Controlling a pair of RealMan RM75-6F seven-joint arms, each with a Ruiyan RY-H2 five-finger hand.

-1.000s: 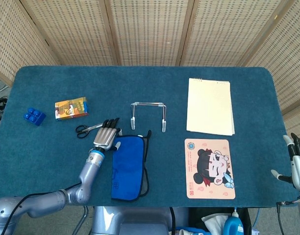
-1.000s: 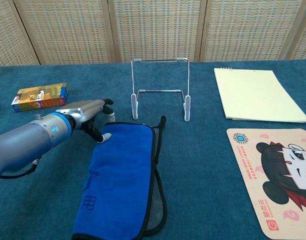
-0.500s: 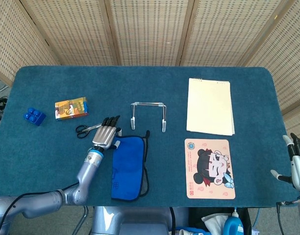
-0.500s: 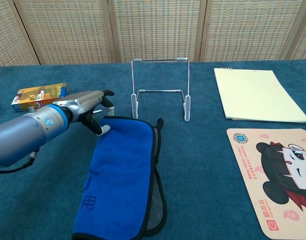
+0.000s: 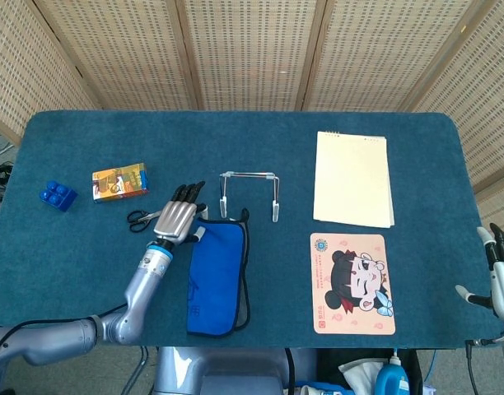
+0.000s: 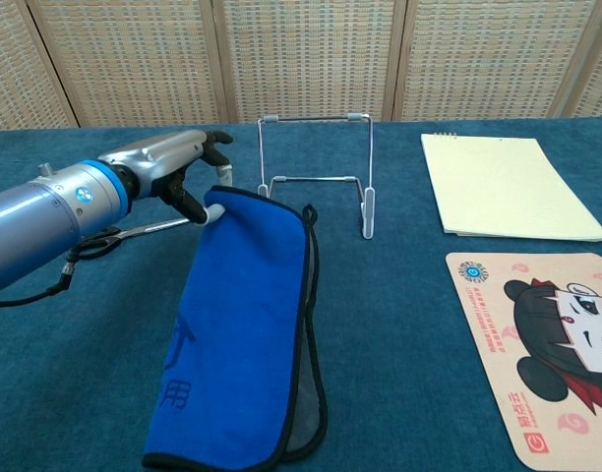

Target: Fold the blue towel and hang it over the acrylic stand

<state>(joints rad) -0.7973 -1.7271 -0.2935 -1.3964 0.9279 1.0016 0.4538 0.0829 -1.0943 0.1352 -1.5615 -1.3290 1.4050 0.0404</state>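
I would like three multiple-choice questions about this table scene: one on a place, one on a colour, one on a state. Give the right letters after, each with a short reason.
1. Where does the scissors lie?
A. on the notepad
B. left of the towel, beside the left hand
C. under the stand

2. What colour is the notepad?
A. pale yellow
B. red
C. black

3. What is the left hand doing?
A. resting flat on the table
B. holding the small box
C. pinching a far corner of the blue towel and lifting it

Answers: 1 B, it shows just left of the hand. 2 A, the sheet is pale yellow. 3 C, the towel corner is raised off the table near the stand.
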